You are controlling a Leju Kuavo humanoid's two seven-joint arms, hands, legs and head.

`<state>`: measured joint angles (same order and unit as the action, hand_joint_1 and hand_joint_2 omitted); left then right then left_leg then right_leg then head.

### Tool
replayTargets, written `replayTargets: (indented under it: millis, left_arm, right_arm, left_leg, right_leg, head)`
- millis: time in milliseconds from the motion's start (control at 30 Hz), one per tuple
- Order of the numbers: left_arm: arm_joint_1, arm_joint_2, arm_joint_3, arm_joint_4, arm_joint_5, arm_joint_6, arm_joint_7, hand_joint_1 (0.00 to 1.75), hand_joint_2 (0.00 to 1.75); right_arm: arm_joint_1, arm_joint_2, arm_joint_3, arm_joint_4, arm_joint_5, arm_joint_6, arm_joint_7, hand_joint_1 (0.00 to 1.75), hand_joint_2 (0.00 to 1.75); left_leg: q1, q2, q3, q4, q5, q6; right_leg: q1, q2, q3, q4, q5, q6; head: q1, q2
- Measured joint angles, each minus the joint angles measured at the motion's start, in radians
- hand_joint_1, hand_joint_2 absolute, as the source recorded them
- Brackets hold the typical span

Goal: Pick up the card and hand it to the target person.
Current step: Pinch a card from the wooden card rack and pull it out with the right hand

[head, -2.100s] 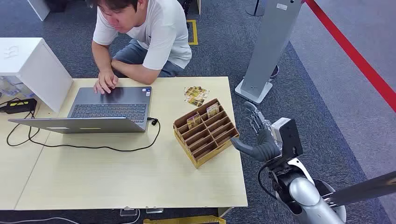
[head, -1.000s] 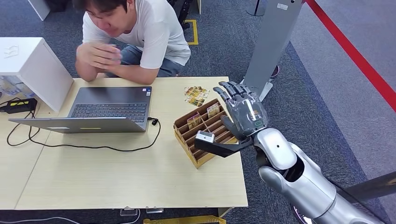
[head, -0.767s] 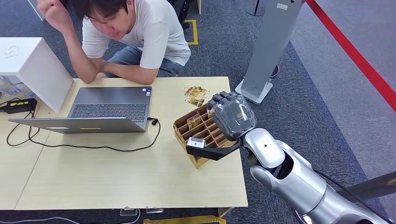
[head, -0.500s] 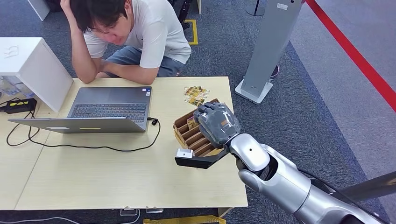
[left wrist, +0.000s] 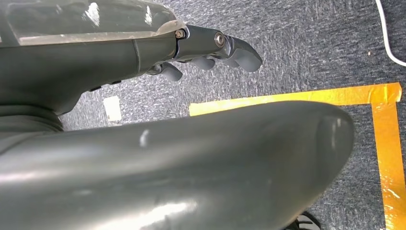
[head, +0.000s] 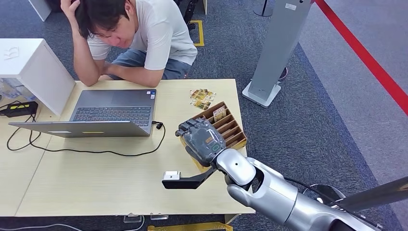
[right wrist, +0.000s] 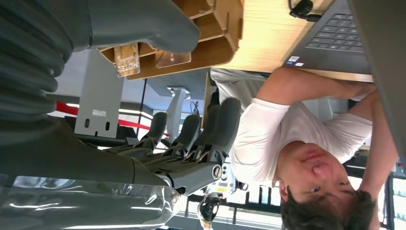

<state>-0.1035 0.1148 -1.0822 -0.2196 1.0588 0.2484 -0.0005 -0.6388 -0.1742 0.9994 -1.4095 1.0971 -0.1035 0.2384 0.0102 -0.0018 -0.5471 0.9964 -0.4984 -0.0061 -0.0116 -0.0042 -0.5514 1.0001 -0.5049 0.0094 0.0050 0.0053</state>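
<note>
One robot hand, the right point(head: 202, 139), hovered over the near left corner of the light wooden slotted box point(head: 235, 136). Its fingers were half curled and it held nothing. In the right wrist view the thick grey thumb point(right wrist: 143, 24) lay just beside a small brown printed card point(right wrist: 127, 60) standing upright in one slot of that box. This looked like the reach before the grasp, with the pick not yet made.

To do it well, the thumb and a finger would probably need to come down on either flat face of the card. The slot walls sit close on both sides, so a shallow pinch at the exposed top edge and a straight lift seemed safest. A sideways pull could tip the light box or drag it along the bench point(head: 96, 183).

A second card point(head: 219, 113) stood in a slot at the far end of the box, and a few loose cards point(head: 202, 98) lay on the bench just beyond the box.

Well beyond the box on the left, a person in a white shirt point(head: 159, 36) leaned on the bench behind a grey laptop point(head: 115, 108).

The left robot hand point(left wrist: 206, 52) hung over carpet, loosely open and empty.
</note>
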Motion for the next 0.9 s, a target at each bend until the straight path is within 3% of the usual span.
replayTargets:
  millis: [267, 733, 900]
  left_arm:
    - [0.0, 0.0, 0.0, 0.0, -0.009, -0.004, -0.002, 0.0, 0.0]
    - [0.0, 0.0, -0.004, 0.0, -0.022, -0.008, -0.002, 0.0, 0.0]
    - [0.001, 0.0, -0.004, 0.0, -0.025, -0.01, -0.009, 0.0, 0.0]
  right_arm:
    - [-0.034, 0.04, 0.024, 0.056, -0.008, -0.02, -0.001, 0.82, 1.75]
    - [-0.129, 0.081, 0.034, 0.209, -0.093, -0.08, 0.024, 0.88, 1.75]
    - [-0.157, 0.084, 0.033, 0.267, -0.112, -0.092, 0.033, 0.71, 1.75]
  left_leg:
    - [0.0, 0.0, 0.0, 0.0, 0.0, 0.0]
    - [0.0, 0.0, 0.0, 0.0, 0.0, -0.001]
    - [0.0, 0.0, 0.0, 0.0, 0.0, -0.001]
  right_leg:
    - [0.0, 0.0, 0.0, 0.0, 0.0, 0.0]
    - [0.0, 0.0, 0.0, 0.0, 0.0, 0.0]
    - [0.0, 0.0, 0.0, 0.0, 0.0, 0.0]
  head:
    - [0.0, 0.0]
    - [0.0, 0.0]
    - [0.0, 0.0]
